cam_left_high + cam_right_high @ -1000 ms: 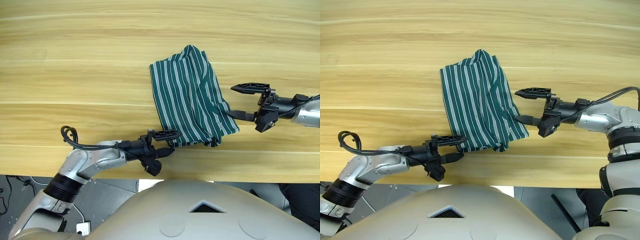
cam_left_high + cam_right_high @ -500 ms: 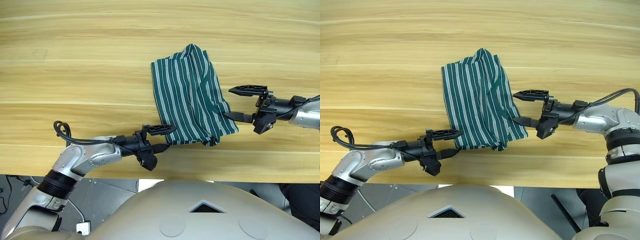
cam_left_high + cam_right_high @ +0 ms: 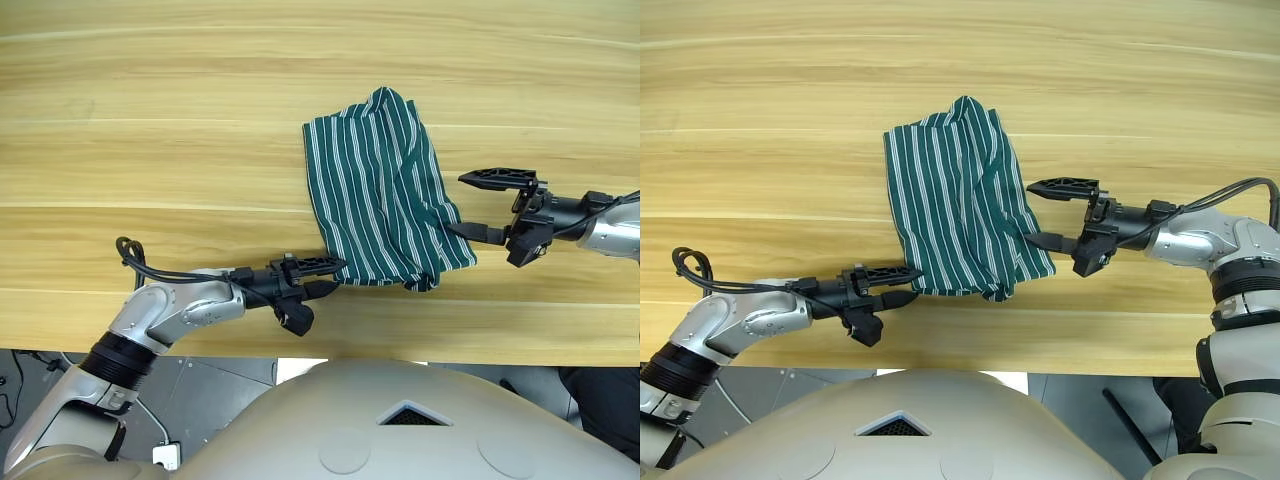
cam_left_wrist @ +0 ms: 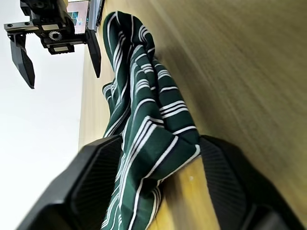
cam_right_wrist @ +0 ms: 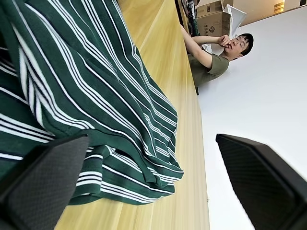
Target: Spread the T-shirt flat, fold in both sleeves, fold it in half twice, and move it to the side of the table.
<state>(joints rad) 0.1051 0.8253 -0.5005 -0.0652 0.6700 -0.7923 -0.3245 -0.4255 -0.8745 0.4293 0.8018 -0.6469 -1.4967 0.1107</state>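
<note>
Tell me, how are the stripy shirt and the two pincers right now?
T-shirt: folded into a rumpled bundle, lying on the table.
Left pincer: shut on the T-shirt's near corner.
Right pincer: open, with one finger at the T-shirt's edge.

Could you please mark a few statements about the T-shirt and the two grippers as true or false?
1. The T-shirt is green with white stripes. True.
2. The right gripper is shut. False: its fingers stand wide apart at the T-shirt's right edge.
3. A near corner of the T-shirt sits between the left gripper's fingers. True.
4. The T-shirt lies spread flat with its sleeves out. False: it is folded into a compact shape on the table.
</note>
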